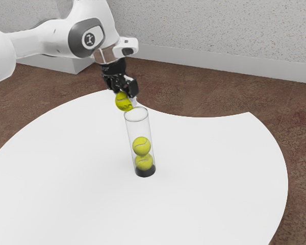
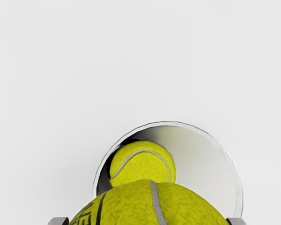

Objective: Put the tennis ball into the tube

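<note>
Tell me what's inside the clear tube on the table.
The tube holds an upper ball and, beneath it, a lower ball, its very top hidden behind the upper one. In the wrist view, the held ball covers part of the tube's opening.

The glossy white, smoothly rounded plastic arm has a grey panel framing a dark round emblem, a white wrist block with dark patches, and an angular black pincer.
</note>
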Controlling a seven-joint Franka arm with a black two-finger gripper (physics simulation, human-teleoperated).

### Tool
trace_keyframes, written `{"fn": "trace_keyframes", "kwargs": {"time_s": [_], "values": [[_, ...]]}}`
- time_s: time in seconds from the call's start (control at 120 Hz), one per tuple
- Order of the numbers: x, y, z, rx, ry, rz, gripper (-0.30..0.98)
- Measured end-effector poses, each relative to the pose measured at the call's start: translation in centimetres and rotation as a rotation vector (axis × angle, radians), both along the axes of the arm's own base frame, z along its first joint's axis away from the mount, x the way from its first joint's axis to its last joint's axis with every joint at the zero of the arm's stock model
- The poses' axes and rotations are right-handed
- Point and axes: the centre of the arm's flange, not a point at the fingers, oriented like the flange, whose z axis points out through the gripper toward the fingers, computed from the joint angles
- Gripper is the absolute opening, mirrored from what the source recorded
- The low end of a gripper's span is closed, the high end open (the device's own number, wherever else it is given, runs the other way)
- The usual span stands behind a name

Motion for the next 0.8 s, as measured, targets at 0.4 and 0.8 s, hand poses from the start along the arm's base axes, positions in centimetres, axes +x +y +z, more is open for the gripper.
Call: {"fn": "trace_keyframes", "kwargs": {"time_s": [0.4, 0.8], "values": [[2.5, -1.5, -1.6, -0.008, 0.001, -0.031, 0.32], [2.0, -2.3, -0.3, -0.002, -0.017, -0.051, 0.61]]}}
